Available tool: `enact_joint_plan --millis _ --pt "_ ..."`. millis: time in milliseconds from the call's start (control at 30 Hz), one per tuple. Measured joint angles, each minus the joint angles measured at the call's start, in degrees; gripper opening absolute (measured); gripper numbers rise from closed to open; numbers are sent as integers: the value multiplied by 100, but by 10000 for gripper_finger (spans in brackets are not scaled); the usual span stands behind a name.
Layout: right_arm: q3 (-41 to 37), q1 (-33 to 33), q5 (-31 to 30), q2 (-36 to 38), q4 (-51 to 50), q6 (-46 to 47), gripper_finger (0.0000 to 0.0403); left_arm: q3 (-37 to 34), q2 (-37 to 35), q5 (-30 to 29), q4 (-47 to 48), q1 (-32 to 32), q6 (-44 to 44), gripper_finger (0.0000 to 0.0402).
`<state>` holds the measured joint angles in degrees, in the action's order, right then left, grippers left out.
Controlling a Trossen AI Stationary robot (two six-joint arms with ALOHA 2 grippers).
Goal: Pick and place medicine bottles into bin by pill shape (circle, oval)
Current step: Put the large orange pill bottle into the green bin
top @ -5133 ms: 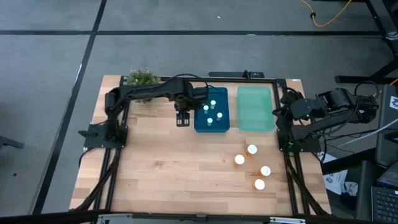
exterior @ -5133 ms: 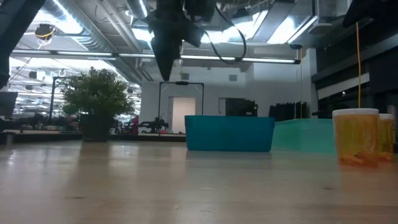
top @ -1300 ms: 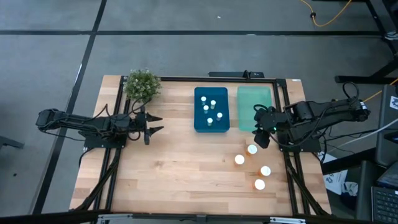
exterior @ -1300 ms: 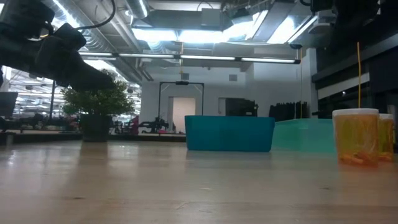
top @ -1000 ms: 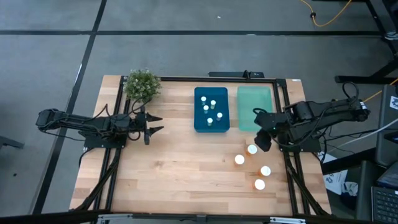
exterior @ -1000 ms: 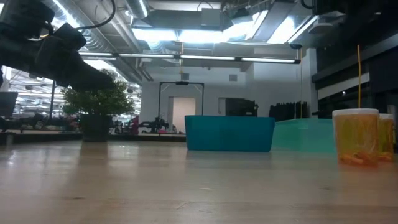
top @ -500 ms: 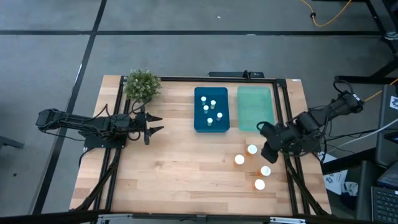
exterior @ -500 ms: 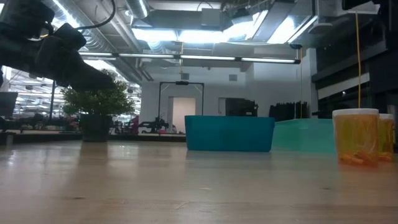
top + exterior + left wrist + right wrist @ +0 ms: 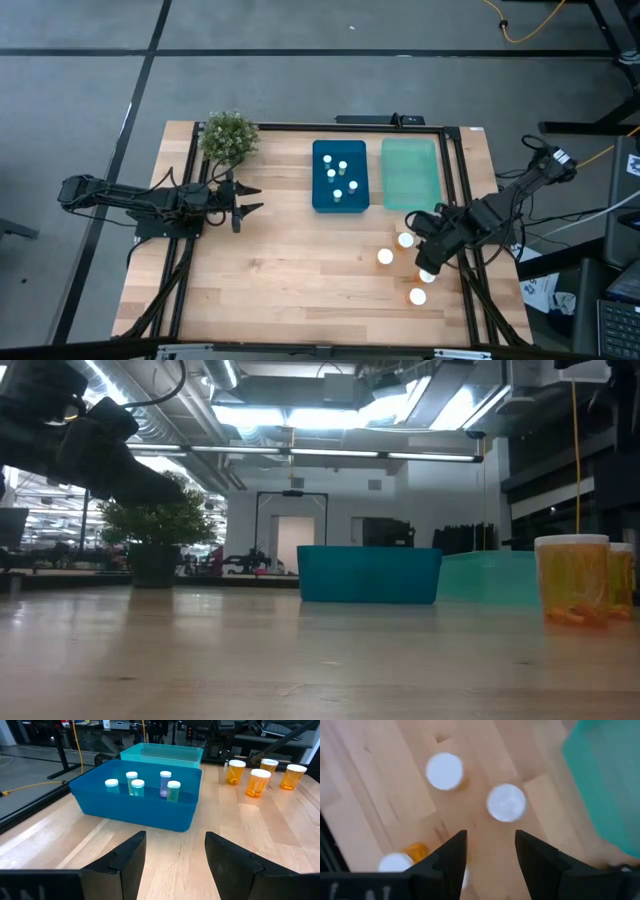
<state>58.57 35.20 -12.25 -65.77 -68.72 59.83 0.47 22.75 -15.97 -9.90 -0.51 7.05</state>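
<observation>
Several orange-bodied bottles with white caps stand on the table at the near right [image 9: 385, 256], [image 9: 405, 240], [image 9: 417, 296]. They also show in the left wrist view [image 9: 258, 781]. Several smaller white-capped bottles [image 9: 338, 175] stand inside the blue bin [image 9: 322, 198]. The teal bin [image 9: 410, 173] stands beside it. My right gripper [image 9: 427, 258] hangs open above the orange bottles, pointing down. In its wrist view, white caps [image 9: 506, 802], [image 9: 444, 771] lie below its fingers [image 9: 535, 857]. My left gripper [image 9: 247, 200] waits open at the table's left, pointing at the blue bin [image 9: 140, 807].
A small potted plant [image 9: 228, 135] stands at the far left corner. Bare wood lies between the two arms and along the near edge. The low view shows the blue bin [image 9: 368, 573], the teal bin [image 9: 490, 575] and an orange bottle [image 9: 572, 580].
My right gripper has swung from the teal bin's near end toward the table's near edge. It now hangs over the orange bottles, pointing more steeply down. The bottles have kept still, and my left arm has drawn back to the table's left.
</observation>
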Motion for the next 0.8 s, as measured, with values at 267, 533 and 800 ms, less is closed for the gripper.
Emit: enact_joint_plan --millis 267,533,800 --pt "0 -31 -307 -471 241 410 171 0 1 2 1 2 0 195" --pt "0 -140 -233 -870 -368 1341 198 0 1 0 0 0 0 195" --pt "0 -142 -218 -1104 -82 1482 251 0 1 1 1 1 0 195"
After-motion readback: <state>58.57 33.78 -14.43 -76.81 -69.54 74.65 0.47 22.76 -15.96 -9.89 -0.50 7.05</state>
